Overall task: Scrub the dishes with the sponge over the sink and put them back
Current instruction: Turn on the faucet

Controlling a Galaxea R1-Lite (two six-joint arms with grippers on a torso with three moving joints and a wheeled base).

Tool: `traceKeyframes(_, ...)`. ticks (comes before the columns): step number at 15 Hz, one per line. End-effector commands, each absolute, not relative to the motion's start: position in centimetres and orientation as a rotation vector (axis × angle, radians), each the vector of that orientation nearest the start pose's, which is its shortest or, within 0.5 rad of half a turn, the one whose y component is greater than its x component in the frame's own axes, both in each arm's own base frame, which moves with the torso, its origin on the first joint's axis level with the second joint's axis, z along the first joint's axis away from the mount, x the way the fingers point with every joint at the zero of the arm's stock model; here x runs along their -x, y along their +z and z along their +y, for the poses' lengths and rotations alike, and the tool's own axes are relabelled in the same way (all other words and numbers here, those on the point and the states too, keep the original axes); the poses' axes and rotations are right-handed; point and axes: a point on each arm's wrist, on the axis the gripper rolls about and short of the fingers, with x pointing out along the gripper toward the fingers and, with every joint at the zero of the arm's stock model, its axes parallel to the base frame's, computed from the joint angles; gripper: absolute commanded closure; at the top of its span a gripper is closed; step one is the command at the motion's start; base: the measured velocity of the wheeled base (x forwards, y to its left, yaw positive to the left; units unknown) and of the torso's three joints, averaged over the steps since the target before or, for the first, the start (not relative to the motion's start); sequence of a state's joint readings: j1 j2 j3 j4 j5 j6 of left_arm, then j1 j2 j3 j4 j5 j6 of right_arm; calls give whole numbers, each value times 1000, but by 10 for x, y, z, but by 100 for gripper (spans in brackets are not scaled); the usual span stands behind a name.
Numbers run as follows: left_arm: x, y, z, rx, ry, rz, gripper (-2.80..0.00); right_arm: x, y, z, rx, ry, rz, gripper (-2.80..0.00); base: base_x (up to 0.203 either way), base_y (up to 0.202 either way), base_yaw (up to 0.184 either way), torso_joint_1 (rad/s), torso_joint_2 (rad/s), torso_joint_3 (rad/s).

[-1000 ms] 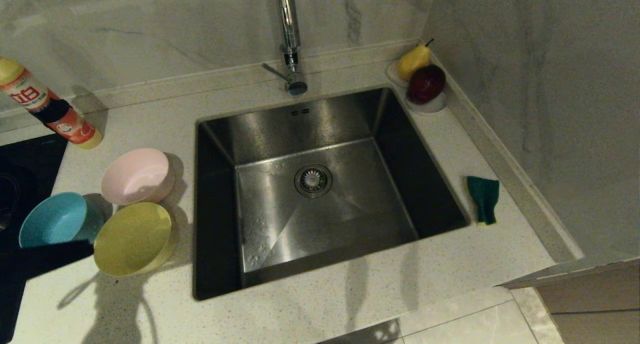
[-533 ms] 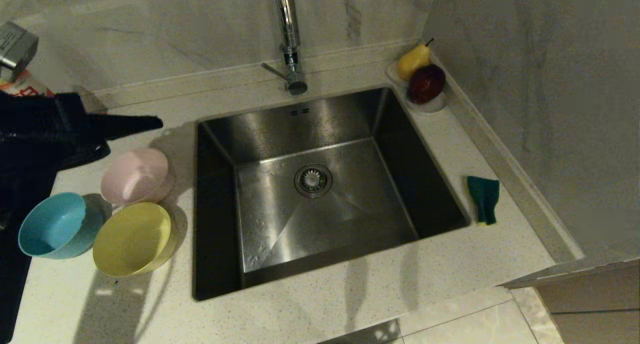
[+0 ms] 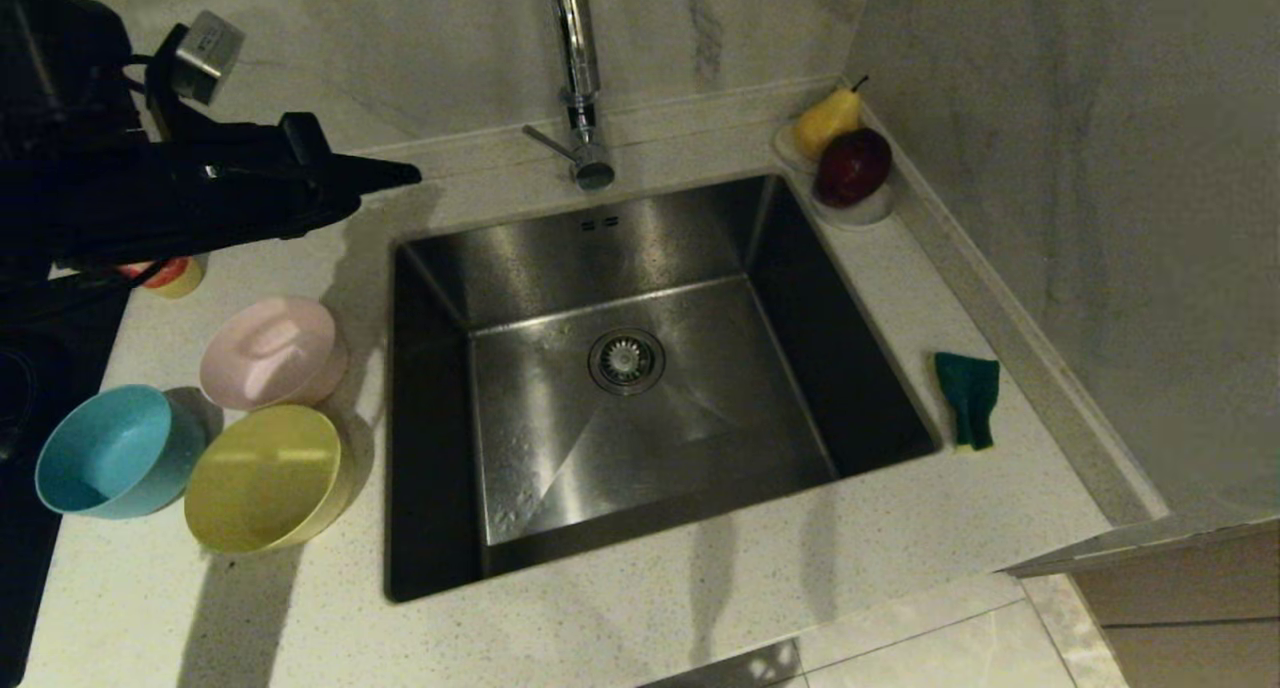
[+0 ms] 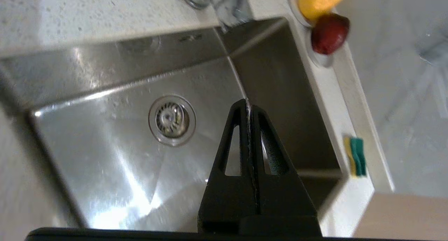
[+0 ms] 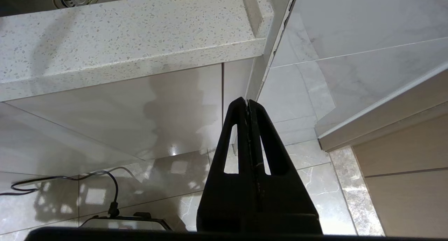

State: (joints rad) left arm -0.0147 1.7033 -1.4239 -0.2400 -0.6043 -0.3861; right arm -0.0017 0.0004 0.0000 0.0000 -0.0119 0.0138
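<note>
Now the left claw (image 3: 405, 175), pressed shut and empty, hangs above the worktop (image 3: 620, 618) behind the sink (image 3: 640, 388); the 3 bowls (image 3: 272, 353) lie nearer it than the sponge (image 3: 968, 398) across the sink.

Left arm: extended level above the far left corner of the desk, left gripper (image 3: 405, 175) pointing toward the right edge, jaws pressed together, empty. Right gripper (image 5: 247, 102): hanging below the desk's front edge, jaws pressed together, empty.
</note>
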Motion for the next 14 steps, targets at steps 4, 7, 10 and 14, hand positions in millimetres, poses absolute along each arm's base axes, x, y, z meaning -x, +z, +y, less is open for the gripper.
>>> traceKeyframes(4, -373, 308, -23, 505, -622, 157, 0, 23, 76, 0, -14, -14, 1, 0, 0, 0, 0, 0, 0, 0)
traceKeyframes(7, -381, 313, -31, 506, -645, 134, 0, 23, 75, 0, -14, -14, 0, 0, 0, 0, 0, 0, 0, 0)
traceKeyframes(10, -394, 314, -33, 505, -610, 104, 0, 23, 75, 0, -14, -14, 0, 0, 0, 0, 0, 0, 0, 0)
traceKeyframes(14, -402, 315, -41, 498, -629, 65, 0, 23, 75, 0, -14, -14, 0, 0, 0, 0, 0, 0, 0, 0)
